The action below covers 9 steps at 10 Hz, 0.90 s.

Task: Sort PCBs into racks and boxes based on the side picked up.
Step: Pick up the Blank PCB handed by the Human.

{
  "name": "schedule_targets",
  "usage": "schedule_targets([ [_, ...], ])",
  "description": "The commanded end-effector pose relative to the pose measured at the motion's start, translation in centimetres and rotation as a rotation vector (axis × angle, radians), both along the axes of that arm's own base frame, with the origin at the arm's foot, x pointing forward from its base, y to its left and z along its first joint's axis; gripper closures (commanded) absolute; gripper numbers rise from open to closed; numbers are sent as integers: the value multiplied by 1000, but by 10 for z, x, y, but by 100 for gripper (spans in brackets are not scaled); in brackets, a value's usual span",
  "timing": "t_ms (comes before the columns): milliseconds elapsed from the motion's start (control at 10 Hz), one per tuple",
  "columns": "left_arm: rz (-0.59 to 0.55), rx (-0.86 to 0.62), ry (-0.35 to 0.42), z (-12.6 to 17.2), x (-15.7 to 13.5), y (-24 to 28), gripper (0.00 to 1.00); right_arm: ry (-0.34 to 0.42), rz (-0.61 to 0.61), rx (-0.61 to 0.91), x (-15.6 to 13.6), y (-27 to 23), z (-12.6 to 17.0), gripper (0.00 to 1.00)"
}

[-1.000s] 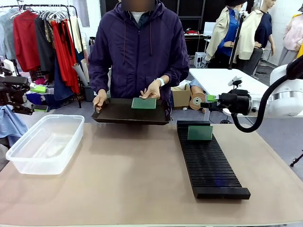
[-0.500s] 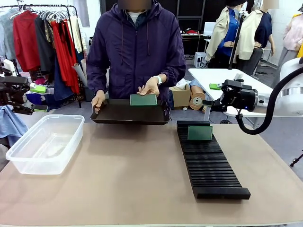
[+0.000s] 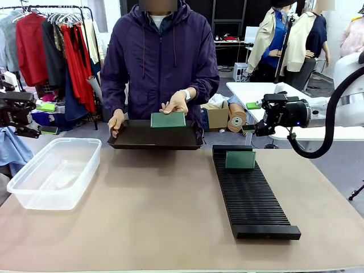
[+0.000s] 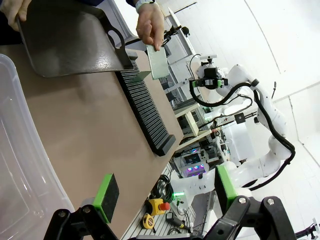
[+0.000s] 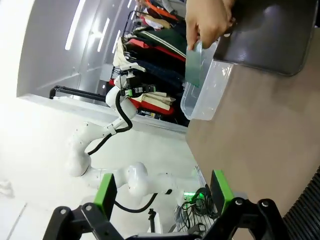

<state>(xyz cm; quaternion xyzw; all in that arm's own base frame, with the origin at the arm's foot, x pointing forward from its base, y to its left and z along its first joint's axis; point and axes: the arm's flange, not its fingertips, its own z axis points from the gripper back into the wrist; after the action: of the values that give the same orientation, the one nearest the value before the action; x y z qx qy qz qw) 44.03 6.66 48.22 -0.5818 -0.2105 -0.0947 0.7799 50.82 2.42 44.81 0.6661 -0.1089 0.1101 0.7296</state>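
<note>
Left gripper (image 4: 166, 194) spread wide, nothing btwn the pads, held up near the clear box (image 3: 46, 200); right gripper (image 5: 162, 192) likewise wide & empty, off beyond the far end of the rack (image 3: 256, 205). Done so far: 1 PCB (image 3: 240, 160) stands upright in a slot near the rack's far end; box looks empty. Person's hand (image 3: 175, 104) tilts a 2nd PCB (image 3: 168, 119) up over the dark tray (image 3: 153, 138); no gripper has it yet, so I'd judge sorting barely begun.

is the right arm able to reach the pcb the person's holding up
Probably yes: the right gripper hangs open, nothing between it and the held PCB; the person's hand holds only its upper edge.
</note>
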Motion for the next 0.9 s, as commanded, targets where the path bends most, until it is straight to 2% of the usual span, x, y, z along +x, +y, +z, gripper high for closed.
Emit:
schedule_targets([
  [0,2,-3,6,2,0,0,0,0,-2,-4,0,-1,-1,0],
  [800,2,-3,6,2,0,0,0,0,-2,-4,0,-1,-1,0],
])
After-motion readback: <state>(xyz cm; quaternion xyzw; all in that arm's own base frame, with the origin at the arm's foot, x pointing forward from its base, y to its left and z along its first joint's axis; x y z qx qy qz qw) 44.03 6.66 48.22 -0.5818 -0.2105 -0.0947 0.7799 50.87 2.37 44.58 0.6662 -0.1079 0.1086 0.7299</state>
